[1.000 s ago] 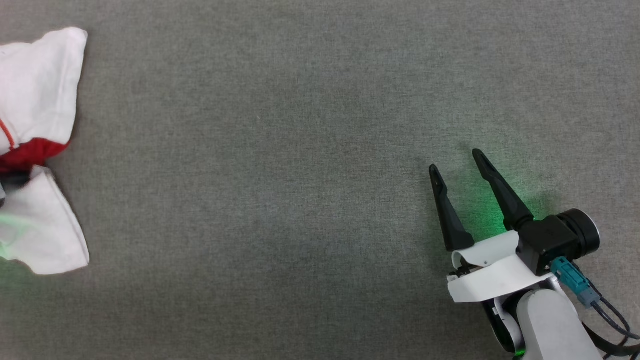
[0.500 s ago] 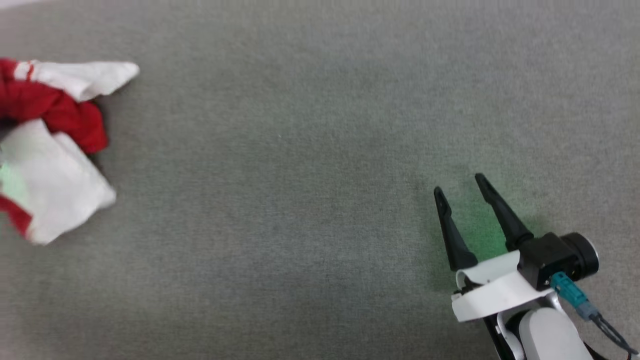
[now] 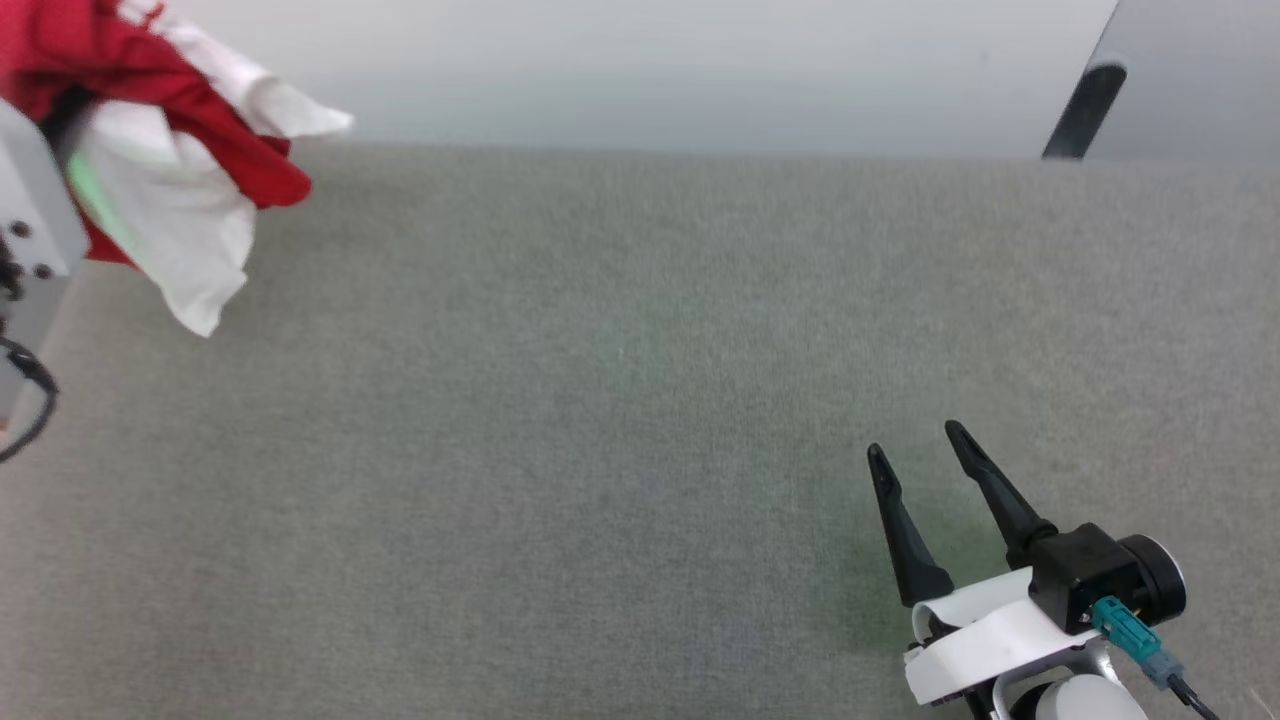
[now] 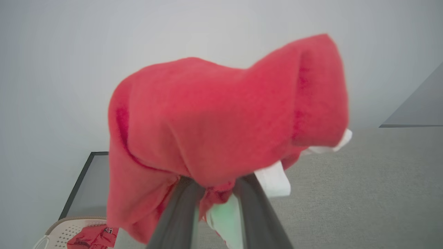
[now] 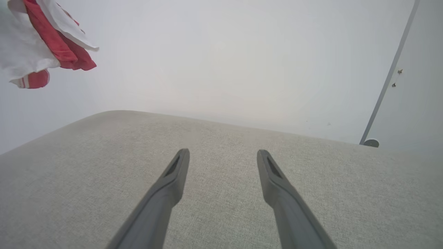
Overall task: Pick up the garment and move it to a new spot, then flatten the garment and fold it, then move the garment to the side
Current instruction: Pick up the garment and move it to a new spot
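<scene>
— What is the left hand [image 4: 217,183] doing?

— It is clenched on the garment [image 4: 221,117]. In the left wrist view its two dark fingers [image 4: 180,214] stand close together with a wad of red fabric pinched between them. The rest of the red jersey bulges up and over the fingertips, hiding them. White fabric pokes out on the right, and a pale piece tinted green sits between the fingers; probably a sleeve, though the blur makes that hard to tell.

— So where is the garment?

— Up in the air, bunched. In the head view the garment [image 3: 170,150] hangs at the top left corner, red folds over white ones, beside the grey housing of the left arm [image 3: 25,230]. In the right wrist view the garment [image 5: 41,41] shows against the pale wall [image 5: 225,62], well above the grey fabric-covered desk [image 5: 221,207].

— And the right hand?

— The right hand [image 3: 913,440] is released, fingers spread wide and holding nothing, low over the near right part of the desk [image 3: 600,450]. Its own view shows the right hand [image 5: 223,152] over bare grey fabric.

— Anything else around?

— A white perforated basket [image 4: 65,228] shows at the bottom left of the left wrist view, with a red cloth [image 4: 90,238] in it. A dark post [image 3: 1085,110] stands beyond the desk's far right edge.
</scene>
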